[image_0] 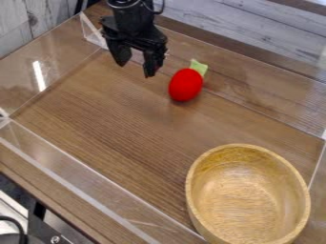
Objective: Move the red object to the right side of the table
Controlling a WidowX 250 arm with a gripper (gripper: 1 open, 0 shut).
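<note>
A: Step in hand, your reading?
B: Approach, I'd judge; no grasp made. Gripper (pixel 135 66) stands over the far part of the table (pixel 114 119), to the image-left of the red object (pixel 186 86). Near it, not touching
A: Tool state?
B: Fingers parted, nothing visible between them. Height above the wood hard to tell from this one view
A: And the target?
B: Matte red, rounded, lying on bare wood in the far half, a little image-right of the middle. Green leafy top (pixel 199 68) points away from the camera. Wooden bowl (pixel 249 205) sits well apart, in the near image-right corner
A: Next move calls for what?
B: Shift across until the fingers straddle the red body, then lower, then close. Line up on the body, I'd say, rather than the leaves; those look a poor hold
A: Risks?
B: Coming down off-centre. One finger could land on top of it, or nudge it so it rolls. Rounded body may slip too
A: After that?
B: Lift, carry to the right side, set down gently, open, back off. Bowl isn't the goal; keep the carry clear of its rim
</note>
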